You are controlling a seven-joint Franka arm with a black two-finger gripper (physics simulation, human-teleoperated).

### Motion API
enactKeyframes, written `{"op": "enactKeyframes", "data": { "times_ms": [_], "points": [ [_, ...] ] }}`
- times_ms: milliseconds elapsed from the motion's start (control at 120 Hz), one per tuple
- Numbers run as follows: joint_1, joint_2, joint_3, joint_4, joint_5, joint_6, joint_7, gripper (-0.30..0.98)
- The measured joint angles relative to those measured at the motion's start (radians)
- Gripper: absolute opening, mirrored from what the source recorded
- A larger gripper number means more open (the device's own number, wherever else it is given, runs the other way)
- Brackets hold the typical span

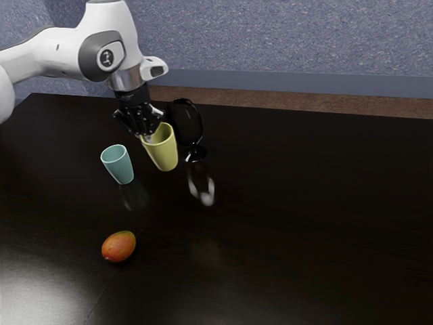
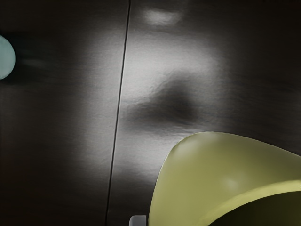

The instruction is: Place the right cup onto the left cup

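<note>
Mango [image 1: 119, 246] is seen lying on the dark bench [image 1: 291, 223], well apart from both cups and nearer the exterior camera. Beside the raised yellow cup [image 1: 162, 152], on the side away from the teal cup [image 1: 120, 167], a dark stemmed glass [image 1: 195, 153] is stood upright on its foot. It is partly covered by the yellow cup in the exterior view, and whether the two are touching cannot be told. The teal cup is set upright on the bench, near the yellow one but apart from it, toward the exterior view's left. Its mouth is turned up; its bottom is hidden, so its contents cannot be told. The yellow cup is held above the bench, mouth up, by the claw [image 1: 147, 134], which is clamped on its rim. Its inside is seen dark in the wrist view, and the bottom is hidden there.
</note>
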Motion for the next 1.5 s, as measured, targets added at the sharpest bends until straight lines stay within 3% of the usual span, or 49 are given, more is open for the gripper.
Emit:
{"op": "enactKeyframes", "data": {
  "times_ms": [808, 1308, 1500],
  "points": [
    [-0.003, -0.004, 0.203, 0.001, 0.009, -0.014, 0.12, -0.09],
    [0.037, 0.002, 0.263, 0.005, 0.016, -0.014, 0.17, -0.09],
    [0.001, 0.012, 0.299, 0.021, 0.016, -0.014, 0.187, -0.09]
  ]
}}
